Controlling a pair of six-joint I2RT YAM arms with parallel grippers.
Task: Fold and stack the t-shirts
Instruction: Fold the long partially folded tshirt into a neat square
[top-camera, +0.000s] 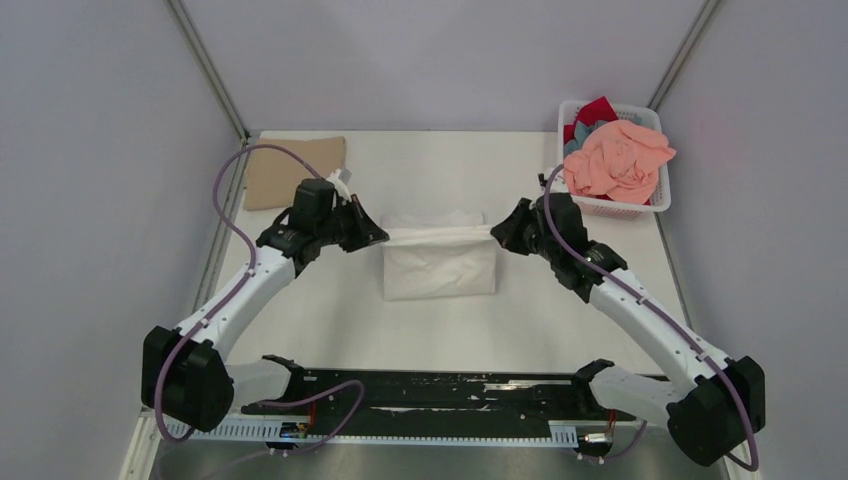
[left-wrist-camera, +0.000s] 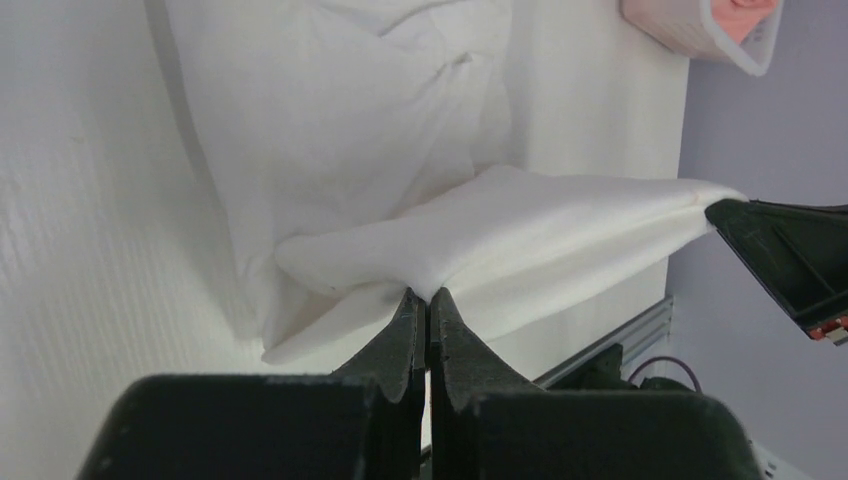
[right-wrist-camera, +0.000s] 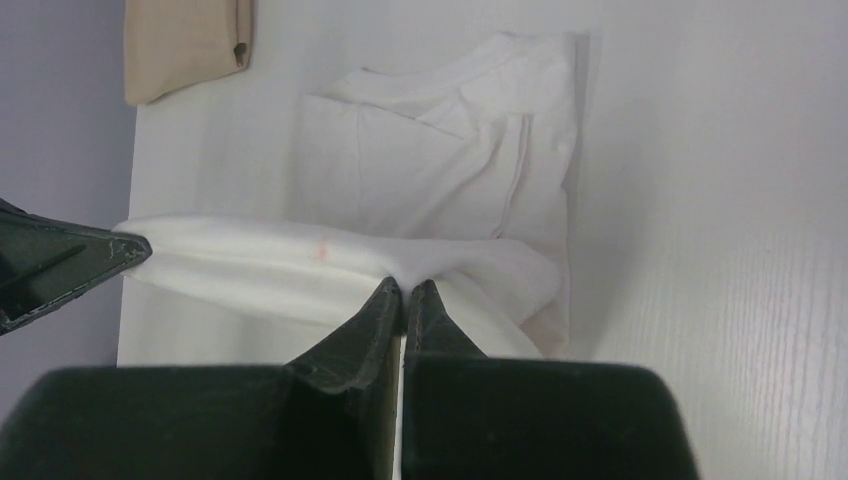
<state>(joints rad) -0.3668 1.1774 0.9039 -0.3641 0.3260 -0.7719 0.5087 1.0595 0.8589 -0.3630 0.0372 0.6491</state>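
Observation:
The white t-shirt (top-camera: 440, 265) lies half folded in the middle of the table. Its lifted fold edge is stretched taut between my two grippers. My left gripper (top-camera: 380, 236) is shut on the left end of that edge (left-wrist-camera: 480, 240). My right gripper (top-camera: 497, 234) is shut on the right end (right-wrist-camera: 300, 262). The shirt's collar part lies flat on the table beyond the lifted edge (right-wrist-camera: 440, 160). A folded tan t-shirt (top-camera: 293, 171) lies at the far left. Salmon pink (top-camera: 618, 160), red (top-camera: 594, 112) and grey-blue (top-camera: 582, 137) t-shirts are heaped in the basket.
A white plastic lattice basket (top-camera: 655, 203) stands at the far right corner. A black rail (top-camera: 430, 392) with the arm bases runs along the near edge. Grey walls close in the table on three sides.

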